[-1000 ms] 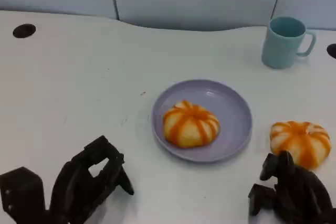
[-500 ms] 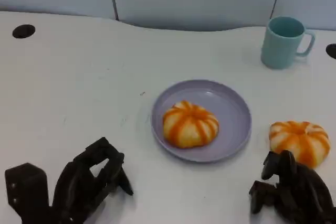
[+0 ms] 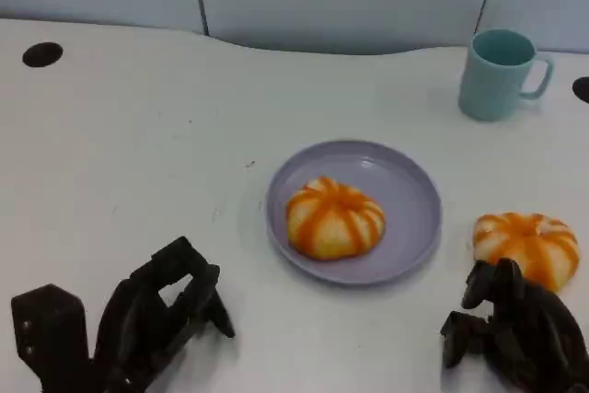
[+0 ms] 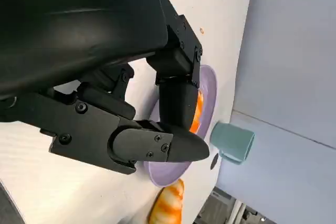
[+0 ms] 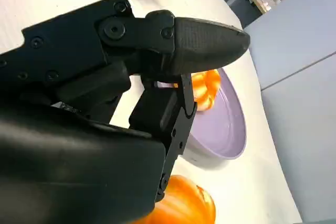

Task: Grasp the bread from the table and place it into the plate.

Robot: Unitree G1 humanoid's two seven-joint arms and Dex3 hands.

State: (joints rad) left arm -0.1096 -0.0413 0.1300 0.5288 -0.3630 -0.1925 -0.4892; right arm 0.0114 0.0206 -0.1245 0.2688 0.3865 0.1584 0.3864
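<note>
A round orange-striped bread (image 3: 526, 246) lies on the white table to the right of the lilac plate (image 3: 414, 192). A second, similar bread (image 3: 333, 218) sits inside the plate. My right hand (image 3: 511, 338) rests just in front of the loose bread, fingers slightly bent and holding nothing. In the right wrist view that hand (image 5: 121, 77) is over the table, with the loose bread (image 5: 184, 205) close beside it and the plate (image 5: 223, 124) beyond. My left hand (image 3: 156, 315) lies low at the front left, fingers closed and holding nothing, well short of the plate.
A pale teal mug (image 3: 497, 73) stands at the back right, behind the plate. Dark round holes mark the tabletop at the far left (image 3: 42, 53) and far right edge (image 3: 581, 89). A grey wall panel runs behind the table.
My left forearm has edged slightly to the right. The right hand, both breads and the plate stay where they were.
</note>
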